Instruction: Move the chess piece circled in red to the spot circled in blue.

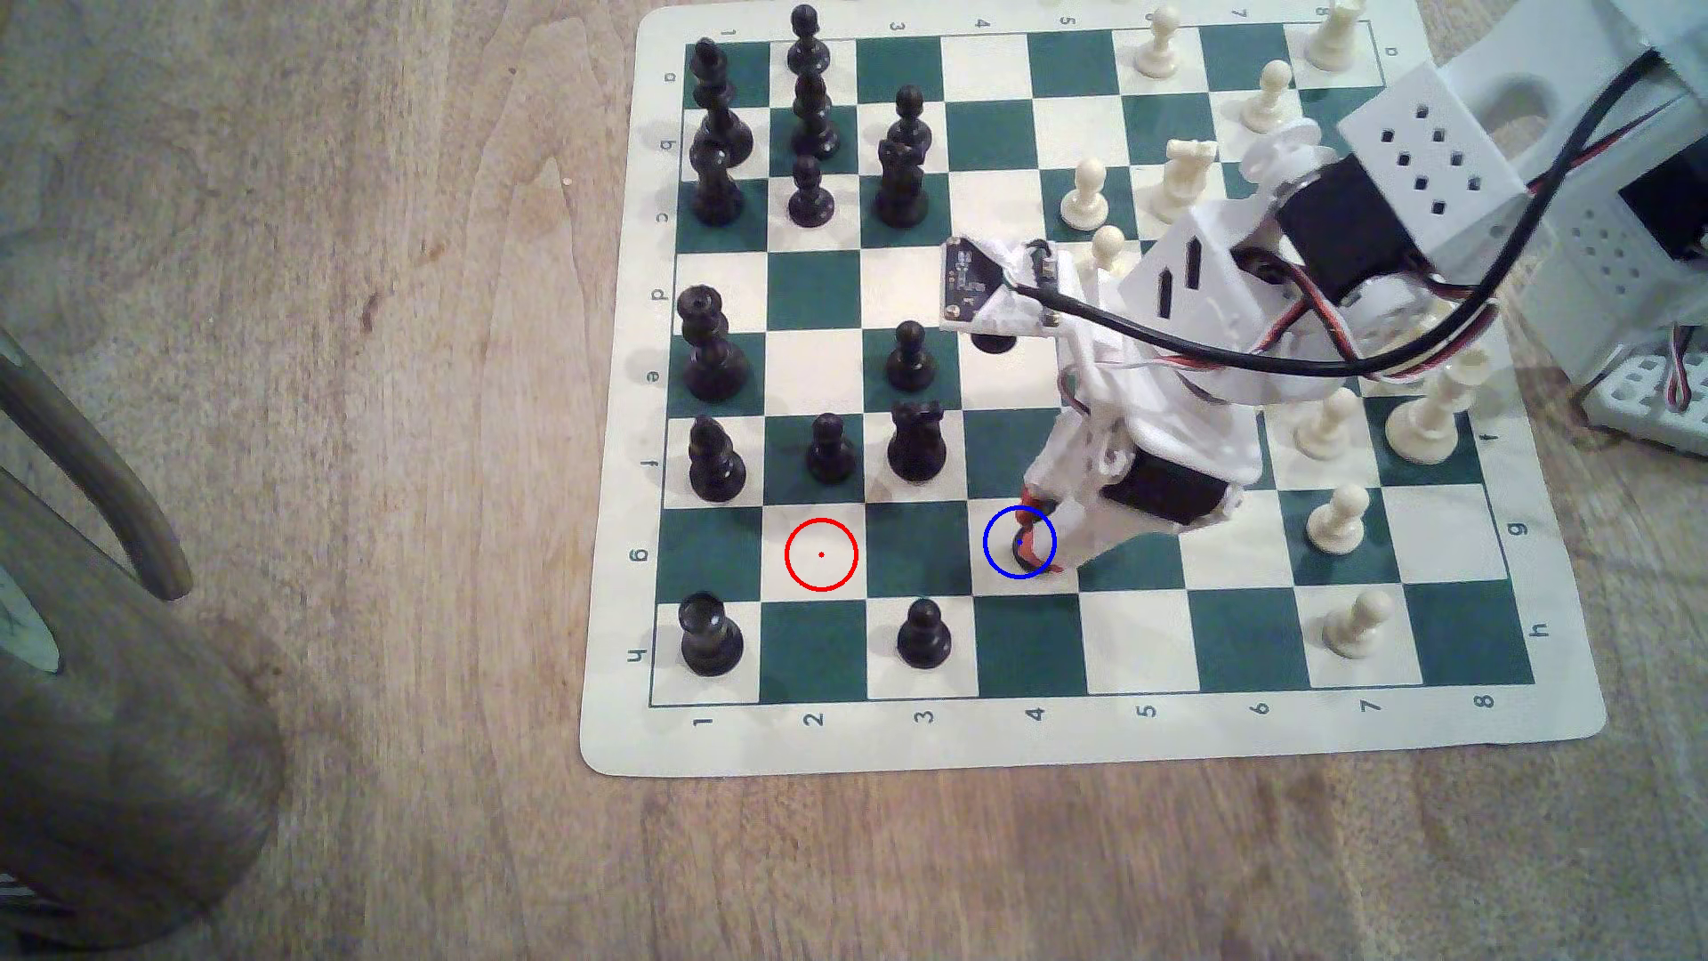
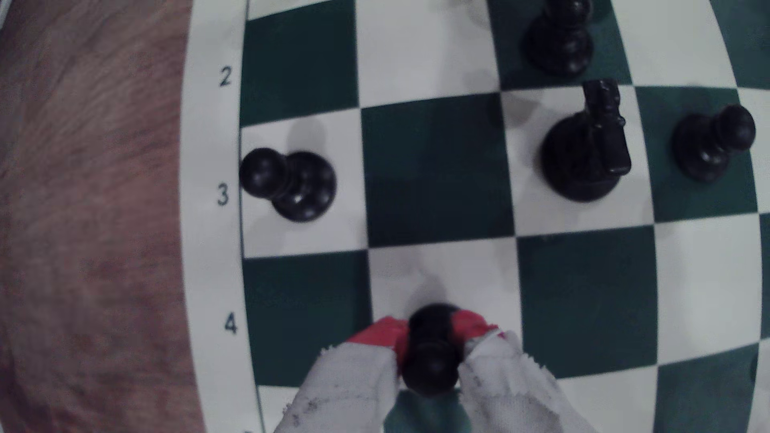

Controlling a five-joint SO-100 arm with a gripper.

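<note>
The black pawn [image 1: 1024, 557] stands low over the cream square with the blue ring [image 1: 996, 556], on row g, column 4. My gripper [image 1: 1033, 553] comes down on it from the exterior view's right, its red-tipped fingers pressed on both sides of it. In the wrist view the pawn [image 2: 431, 358] sits between the two red fingertips [image 2: 385, 333], over the same cream square [image 2: 441, 274]. Whether its base touches the board I cannot tell. The red-ringed cream square [image 1: 821, 554], two columns to the exterior view's left, is bare.
Close by are a black pawn [image 1: 924, 633] on h3, a black knight [image 1: 915, 444] on f3 and a black pawn [image 1: 829, 450] on f2. Cream pawns [image 1: 1337, 517] stand to the exterior view's right. A wooden chair leg [image 1: 102, 462] is off the board's left.
</note>
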